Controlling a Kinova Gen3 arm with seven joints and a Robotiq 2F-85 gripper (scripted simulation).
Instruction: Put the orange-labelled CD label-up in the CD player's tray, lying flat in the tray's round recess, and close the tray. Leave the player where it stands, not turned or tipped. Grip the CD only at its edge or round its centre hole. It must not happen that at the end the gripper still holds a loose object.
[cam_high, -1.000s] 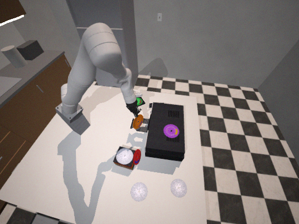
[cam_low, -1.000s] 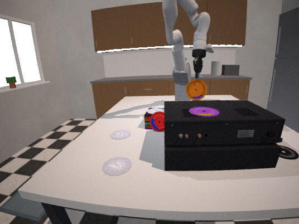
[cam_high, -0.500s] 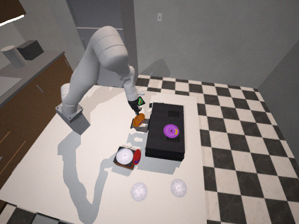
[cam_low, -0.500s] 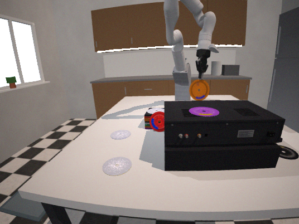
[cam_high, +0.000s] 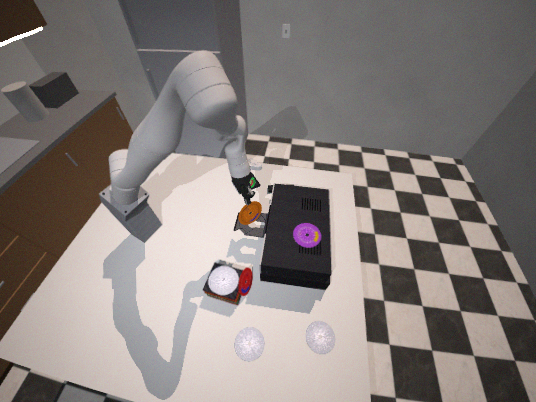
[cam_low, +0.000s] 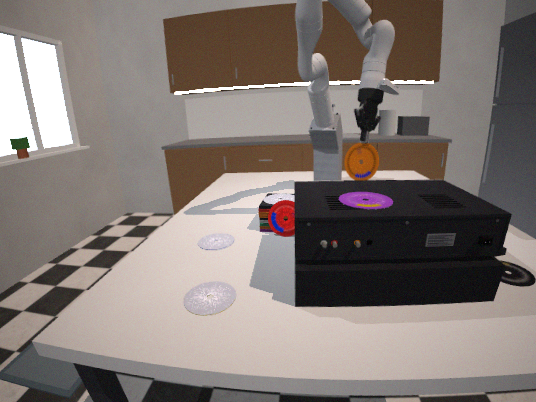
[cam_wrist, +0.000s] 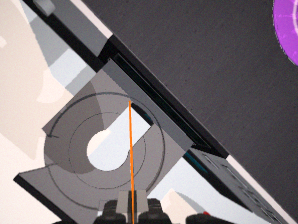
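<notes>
The orange-labelled CD (cam_high: 250, 213) (cam_low: 361, 161) (cam_wrist: 131, 150) is held by its upper edge in my gripper (cam_high: 248, 200) (cam_low: 364, 139) (cam_wrist: 133, 208), which is shut on it. The disc hangs steeply tilted, its orange face towards the exterior camera; in the wrist view it shows edge-on as a thin line. It is above the open tray (cam_high: 256, 231) (cam_wrist: 65, 185), clear of it as far as I can tell. The tray's round recess shows empty in the wrist view. The black CD player (cam_high: 295, 210) (cam_low: 400, 235) (cam_wrist: 200, 65) stands with its tray side towards the arm.
A purple disc (cam_high: 307, 237) (cam_low: 365, 200) (cam_wrist: 287, 30) lies on the player. A stack of cases (cam_high: 223, 296) (cam_low: 265, 218) carries a silver disc, with a red disc (cam_high: 245, 281) (cam_low: 285, 218) leaning at its side. Two silver discs (cam_high: 249, 344) (cam_high: 320, 337) lie on the table. A black disc (cam_low: 515, 274) lies beside the player.
</notes>
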